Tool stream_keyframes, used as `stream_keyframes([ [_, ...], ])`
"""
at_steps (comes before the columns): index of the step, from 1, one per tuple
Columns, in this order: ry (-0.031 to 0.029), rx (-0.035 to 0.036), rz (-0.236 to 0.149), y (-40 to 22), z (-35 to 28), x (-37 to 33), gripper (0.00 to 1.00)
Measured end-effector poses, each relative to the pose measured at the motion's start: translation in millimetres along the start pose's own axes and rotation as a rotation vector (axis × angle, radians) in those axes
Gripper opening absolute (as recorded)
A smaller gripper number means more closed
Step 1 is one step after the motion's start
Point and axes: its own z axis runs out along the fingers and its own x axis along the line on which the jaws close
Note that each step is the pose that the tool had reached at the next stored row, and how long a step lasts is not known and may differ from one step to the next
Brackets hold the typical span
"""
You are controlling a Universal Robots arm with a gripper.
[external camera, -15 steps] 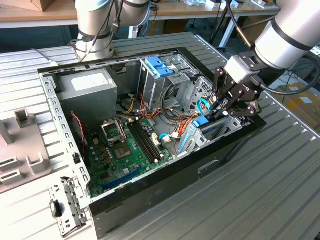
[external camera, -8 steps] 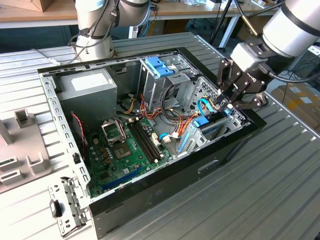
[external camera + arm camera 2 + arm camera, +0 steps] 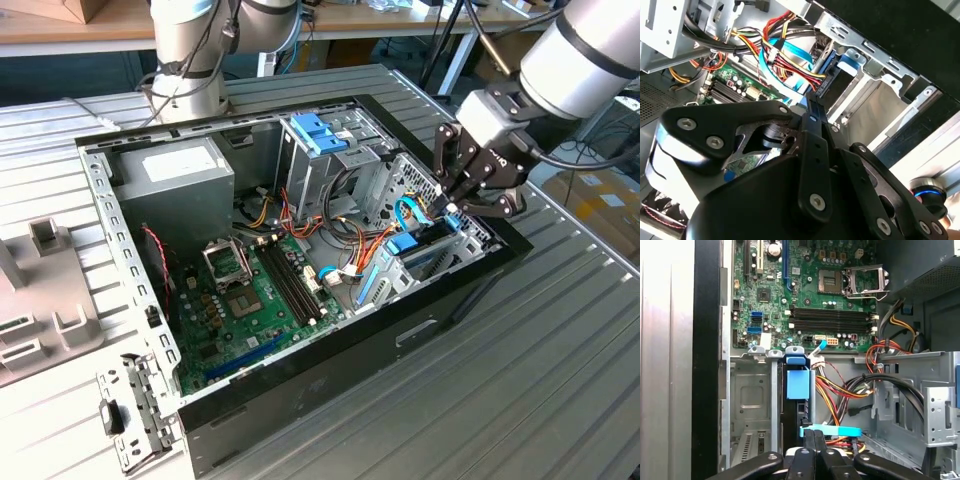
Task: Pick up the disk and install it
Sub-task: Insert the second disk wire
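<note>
One gripper (image 3: 452,208) hangs over the drive bay (image 3: 752,400) at the corner of the open computer case (image 3: 330,385), on the exterior view's right. Its fingers are drawn narrow, almost together. In the first wrist view the tips (image 3: 815,437) sit beside a light-blue strip (image 3: 832,431); they pinch nothing.

The disk (image 3: 791,425) appears to be the dark slab standing on edge in that bay, under a blue tab (image 3: 797,385) and close to the case's side wall.

Done well, this step means pressing straight along the bay's rails, keeping the slab square. Room is tight: the bay wall flanks one side and a bundle of cables (image 3: 840,395) crowds the other. The motherboard (image 3: 805,290) lies beyond.
</note>
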Motion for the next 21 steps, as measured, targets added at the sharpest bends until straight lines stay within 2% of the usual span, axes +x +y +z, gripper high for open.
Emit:
stream_keyframes([
  [6,0.0004,-0.0039,0.001,-0.6,11.8,3.9,0.11],
  [9,0.0004,-0.0041,0.001,-0.7,13.3,5.6,0.11],
  [13,-0.0003,-0.0041,0.001,-0.7,13.0,7.1,0.11],
  [16,-0.0004,-0.0041,0.001,-0.9,9.8,6.6,0.11],
  [21,-0.0011,-0.0042,0.001,-7.9,2.4,5.2,0.11],
])
